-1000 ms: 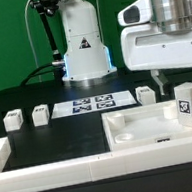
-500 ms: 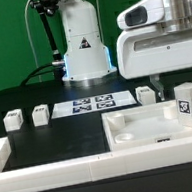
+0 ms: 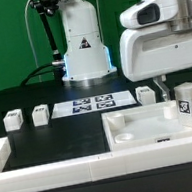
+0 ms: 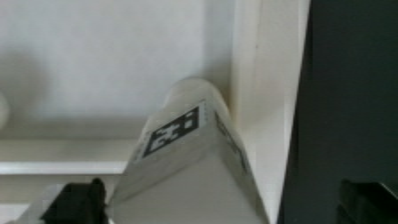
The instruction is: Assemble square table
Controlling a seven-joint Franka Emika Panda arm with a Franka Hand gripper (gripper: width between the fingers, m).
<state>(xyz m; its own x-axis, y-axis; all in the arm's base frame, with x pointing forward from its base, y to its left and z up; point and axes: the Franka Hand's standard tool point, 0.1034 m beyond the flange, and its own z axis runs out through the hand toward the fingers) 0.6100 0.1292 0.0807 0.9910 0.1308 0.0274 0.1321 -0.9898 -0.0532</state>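
While between tool (image 4: 224, 205) fingers (image 4: 80, 203), upright leg (image 3: 189, 103) on tabletop (image 3: 140, 129).

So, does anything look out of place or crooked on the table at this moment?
One leg stands inside the table top, at its corner on the exterior view's right, and it seems upright. Nothing stands out.
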